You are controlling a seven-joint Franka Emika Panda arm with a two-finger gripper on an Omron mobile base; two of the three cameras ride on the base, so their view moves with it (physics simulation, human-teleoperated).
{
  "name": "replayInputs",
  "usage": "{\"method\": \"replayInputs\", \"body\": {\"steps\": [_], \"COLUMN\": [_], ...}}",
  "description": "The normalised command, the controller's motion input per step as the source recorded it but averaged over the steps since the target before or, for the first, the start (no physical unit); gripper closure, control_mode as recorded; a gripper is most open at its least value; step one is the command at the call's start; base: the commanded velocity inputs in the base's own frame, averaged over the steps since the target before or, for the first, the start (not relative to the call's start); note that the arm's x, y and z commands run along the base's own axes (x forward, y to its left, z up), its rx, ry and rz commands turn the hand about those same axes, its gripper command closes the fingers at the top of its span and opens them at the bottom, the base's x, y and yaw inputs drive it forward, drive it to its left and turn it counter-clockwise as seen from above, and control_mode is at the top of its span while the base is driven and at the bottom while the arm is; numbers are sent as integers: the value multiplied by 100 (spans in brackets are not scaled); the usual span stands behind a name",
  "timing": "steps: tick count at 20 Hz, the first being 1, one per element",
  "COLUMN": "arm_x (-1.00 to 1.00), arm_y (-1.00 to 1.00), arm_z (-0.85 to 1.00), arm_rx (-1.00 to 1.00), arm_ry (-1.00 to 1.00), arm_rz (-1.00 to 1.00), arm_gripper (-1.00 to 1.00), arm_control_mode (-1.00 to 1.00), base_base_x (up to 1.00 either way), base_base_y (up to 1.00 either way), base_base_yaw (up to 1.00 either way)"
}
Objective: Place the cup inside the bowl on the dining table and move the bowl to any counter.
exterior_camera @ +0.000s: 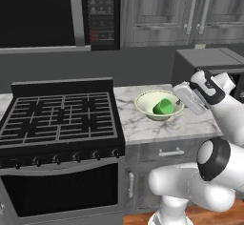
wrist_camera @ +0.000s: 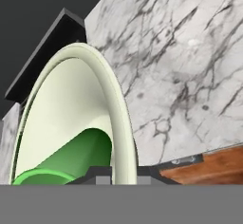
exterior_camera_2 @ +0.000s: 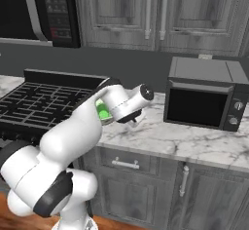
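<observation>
I had the gripper [wrist_camera: 124, 174] nearly closed on the rim of the bowl [exterior_camera: 148, 106], one finger inside the wall and one outside, the tips mostly cut off at the bottom edge of the hand view. The bowl was held above the counter [exterior_camera: 143, 128], just beside the stove [exterior_camera: 57, 119]. The cup [exterior_camera: 163, 106] lay tipped on its side inside the bowl, just inward of my fingers. From the right base view, my own arm hid nearly all of the bowl; only a green patch of cup showed.

White arm [exterior_camera: 224, 124] folded forward, fingers [wrist_camera: 124, 173] pinched nearly together
</observation>
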Motion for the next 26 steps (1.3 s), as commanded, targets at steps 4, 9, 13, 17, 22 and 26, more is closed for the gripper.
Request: {"method": "replayInputs", "body": {"steps": [4, 9, 13, 17, 22, 26], "arm_x": [0, 0, 0, 6, 8, 3], "arm_y": [8, 17, 17, 24, 18, 3], "arm_z": [-25, -12, 0, -14, -25, -3], "arm_rx": [0, 0, 0, 0, 0, 0], "arm_ry": [0, 0, -2, -4, -4, 0], "arm_rz": [-15, -11, -7, -2, 0, 0], "arm_gripper": [100, 100, 100, 100, 100, 100], "arm_control_mode": [-100, -100, -100, -100, -100, -100], "base_base_x": [0, 0, 0, 0, 0, 0], "base_base_y": [0, 0, 0, 0, 0, 0], "base_base_yaw": [0, 0, 0, 0, 0, 0]}}
